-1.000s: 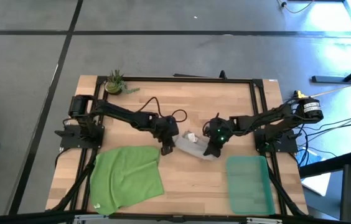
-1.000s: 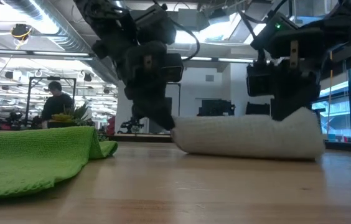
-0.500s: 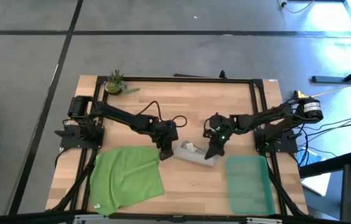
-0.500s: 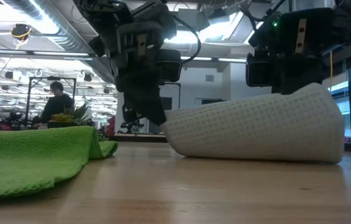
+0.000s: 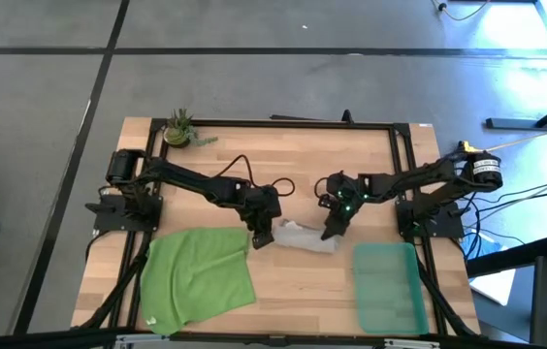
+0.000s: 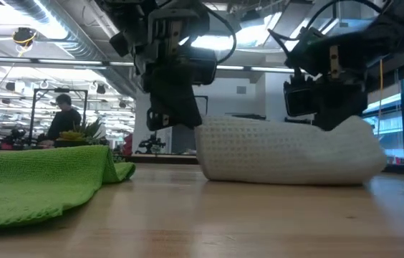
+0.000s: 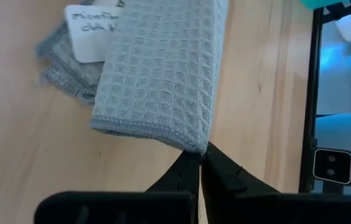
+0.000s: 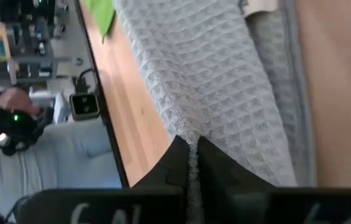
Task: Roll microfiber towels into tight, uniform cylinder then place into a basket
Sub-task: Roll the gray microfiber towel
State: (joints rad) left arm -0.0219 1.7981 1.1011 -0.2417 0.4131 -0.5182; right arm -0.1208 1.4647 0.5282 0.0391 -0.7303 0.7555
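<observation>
While both arms reach in over the middle of the table [image 5: 283, 160], each pincer is clamped on one end of the grey towel [image 5: 300, 237]. The left pincer [image 5: 260, 236] has its fingers pressed together on a corner of the cloth, as its wrist view shows, where the waffle-weave edge meets the dark fingertips [image 7: 201, 163]. The right pincer [image 5: 329, 233] pinches the opposite end, with a thin fold of grey fabric caught between its closed fingers [image 8: 182, 163].

Between the two pincers the grey towel lies as a loose, thick roll on the wood, running across the table's centre; from table height it shows as a pale, rounded bundle [image 6: 288, 152] resting on the surface. A small white tag [image 7: 91, 34] with writing lies beside the folded layers near the left pincer's end.

Just to the left of the roll, the green towel [image 5: 199, 274] is spread flat near the table's front left corner, rumpled along its edges. On the other side, near the front right corner, sits the teal basket [image 5: 389, 287], holding nothing and close to the right pincer but apart from the grey towel. A small potted plant [image 5: 178, 128] stands at the back left corner.
</observation>
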